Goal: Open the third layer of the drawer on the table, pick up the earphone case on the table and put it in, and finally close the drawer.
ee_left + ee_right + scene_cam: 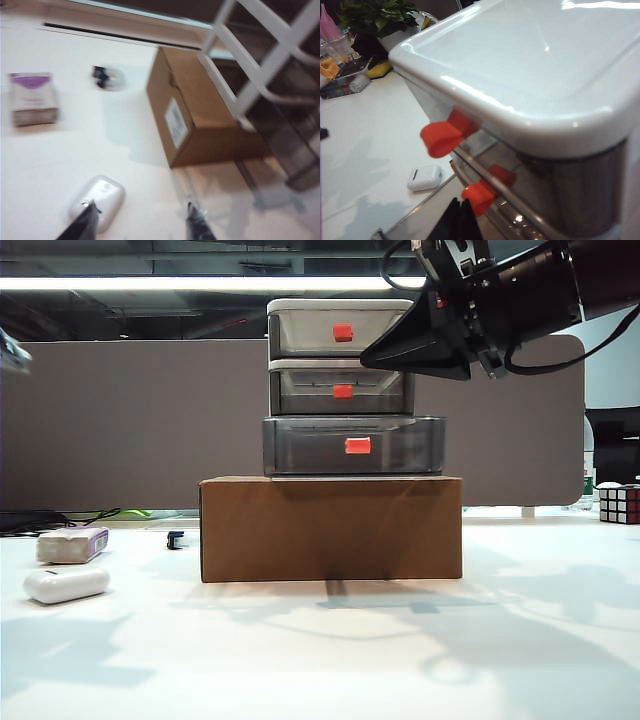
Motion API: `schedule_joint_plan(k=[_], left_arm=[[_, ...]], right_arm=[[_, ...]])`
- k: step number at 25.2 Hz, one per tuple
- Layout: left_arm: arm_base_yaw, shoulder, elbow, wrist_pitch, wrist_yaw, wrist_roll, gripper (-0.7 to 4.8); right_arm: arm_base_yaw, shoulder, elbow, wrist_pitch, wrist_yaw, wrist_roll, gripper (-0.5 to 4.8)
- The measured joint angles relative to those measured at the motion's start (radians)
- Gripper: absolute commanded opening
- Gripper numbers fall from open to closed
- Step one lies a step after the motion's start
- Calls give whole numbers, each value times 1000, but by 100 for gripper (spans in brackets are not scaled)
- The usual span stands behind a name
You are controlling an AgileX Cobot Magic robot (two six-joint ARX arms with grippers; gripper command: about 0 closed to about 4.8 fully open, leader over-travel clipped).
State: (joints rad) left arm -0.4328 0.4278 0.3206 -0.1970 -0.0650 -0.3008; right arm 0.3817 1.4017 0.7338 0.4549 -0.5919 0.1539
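Earphone case (66,584) lies on worktop (330,660), front-left of the box, long axis roughly left-right. I see the left pincer (142,225) spread, empty, hovering right over it, so the nearer arm. Right pincer (460,220) pressed together, up by the drawer (345,390); third layer (352,445) is pulled out.

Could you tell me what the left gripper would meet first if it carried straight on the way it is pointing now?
Most likely something beyond the earphone case. In the left wrist view the left gripper points mostly level above the table with jaws apart, one fingertip over the case. Depth is blurred, so it may meet bare tabletop first.
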Motion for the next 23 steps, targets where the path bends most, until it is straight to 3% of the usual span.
schedule_joint_plan(k=[1,2,3,4,5,8,16,18,23], left_arm=[[29,24,-18,26,60,52,221],[54,46,-28,39,118,104,258],[106,112,-37,51,246,244,296],[121,142,-37,60,287,301,362],[132,224,-35,101,319,410,395],[134,343,-35,164,279,506,410],[135,600,-32,397,257,609,410],[140,676,-17,410,213,623,408],[237,750,19,428,280,616,408]], right_arm=[[0,0,0,1,-8,4,-5],[1,0,0,1,-11,5,-6],[0,0,0,0,-15,7,-5],[0,0,0,-2,-19,8,-5],[1,0,0,-4,-23,9,-6],[0,0,0,-9,-30,9,-5],[0,0,0,-53,-37,9,-6],[0,0,0,-74,-37,6,-5],[0,0,0,-80,-37,3,-5]])
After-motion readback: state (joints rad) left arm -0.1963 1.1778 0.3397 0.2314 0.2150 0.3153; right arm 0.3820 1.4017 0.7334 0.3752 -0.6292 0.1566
